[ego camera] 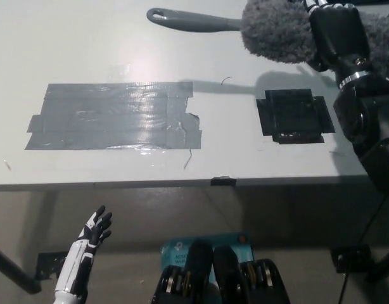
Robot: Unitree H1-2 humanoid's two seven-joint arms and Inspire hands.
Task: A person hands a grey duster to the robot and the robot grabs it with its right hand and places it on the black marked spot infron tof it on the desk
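1. The white left hand (92,235) hangs below the desk (68,44) edge at lower left, fingers spread and grasping nothing.
2. A grey tape patch (112,116) lies flat on the desk's left half.
3. The black marked spot (294,116) sits bare on the right, near the front edge.
4. The grey duster (277,28) is held above the desk's far right, handle pointing left, beyond the marked spot.
5. The black right hand (337,35) is clenched around the duster's fluffy head.
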